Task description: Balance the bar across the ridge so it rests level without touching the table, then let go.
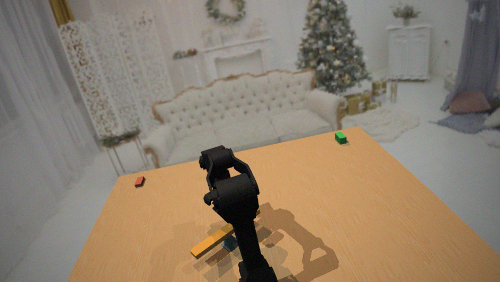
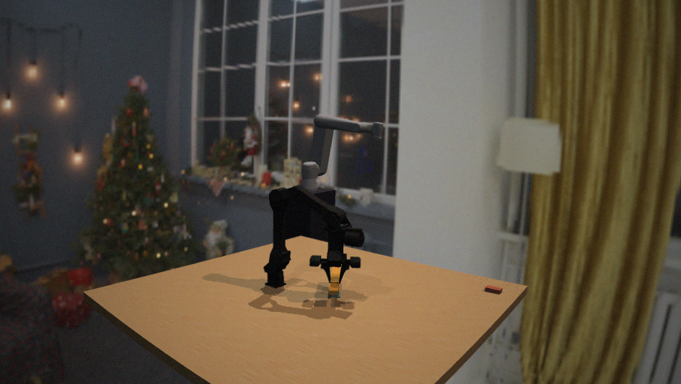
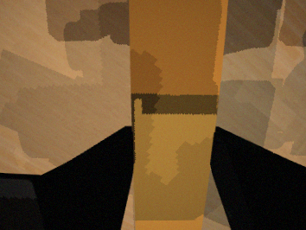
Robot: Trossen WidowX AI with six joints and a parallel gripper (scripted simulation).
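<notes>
- Yellow-orange and long, the bar is sitting over the small blue ridge, low above the wooden table.
- In the wrist view, the bar is running straight down the middle between the two dark fingers.
- Your gripper is pinching the bar from both sides. It is holding the bar and nothing else.
- From the top view the arm is hiding the far half of the bar, so you cannot tell if both halves are the same length over the ridge.
- Before you are opening up, be checking that the bar is lying flat and that no end is touching the table.
- Be opening the fingers slowly and evenly. A quick snap could nudge the bar and tip it.
- Be lifting straight up after that, so a finger is not dragging the bar off.
- The red block and the green block are sitting far away near the table edges. You are not needing them.
</notes>
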